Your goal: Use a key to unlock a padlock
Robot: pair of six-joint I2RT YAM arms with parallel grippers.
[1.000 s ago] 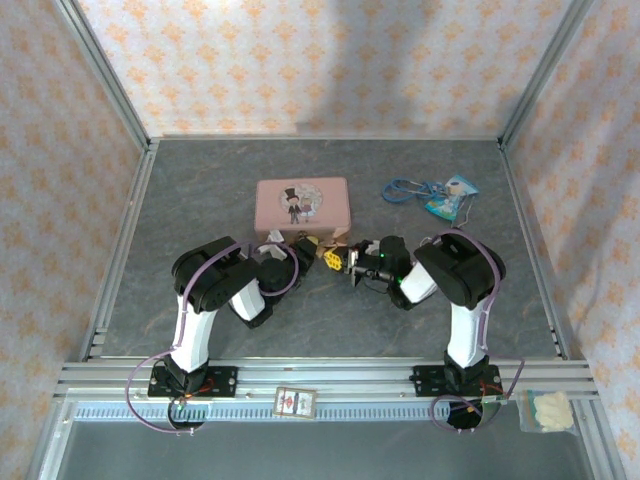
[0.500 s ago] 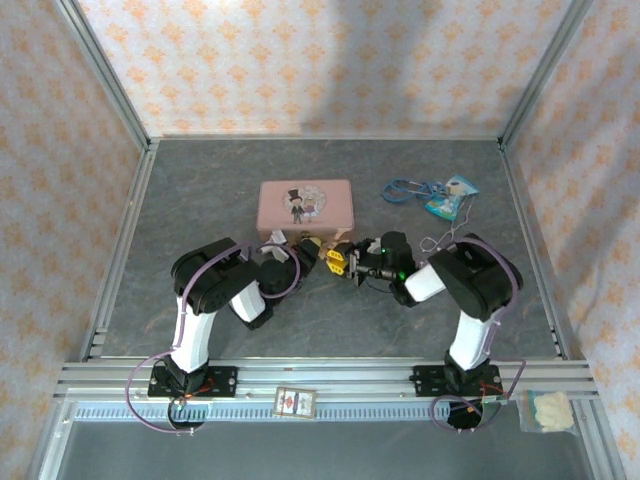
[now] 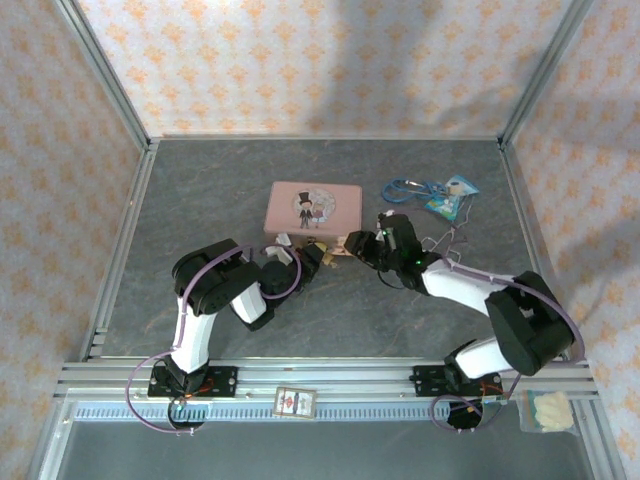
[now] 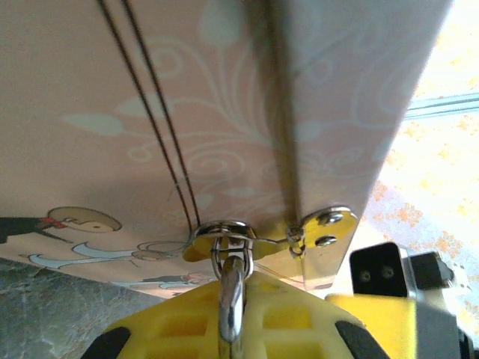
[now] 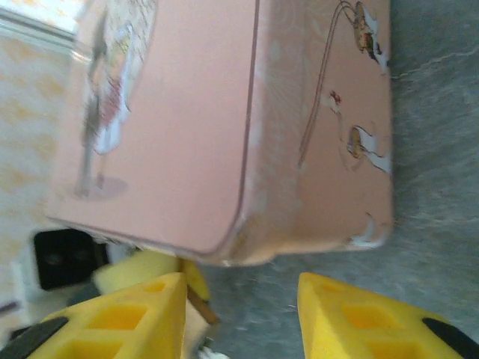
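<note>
At the near edge of the pink tin [image 3: 315,208], my left gripper [image 4: 232,318] is clamped tight on the padlock [image 4: 229,283]. Its thin shackle pokes up between my yellow fingers [image 4: 168,329] and threads through the ring of the tin's clasp [image 4: 223,230]. My right gripper [image 5: 239,321] hovers just beside the tin's corner over the grey table [image 5: 438,149], fingers parted and empty.
</note>
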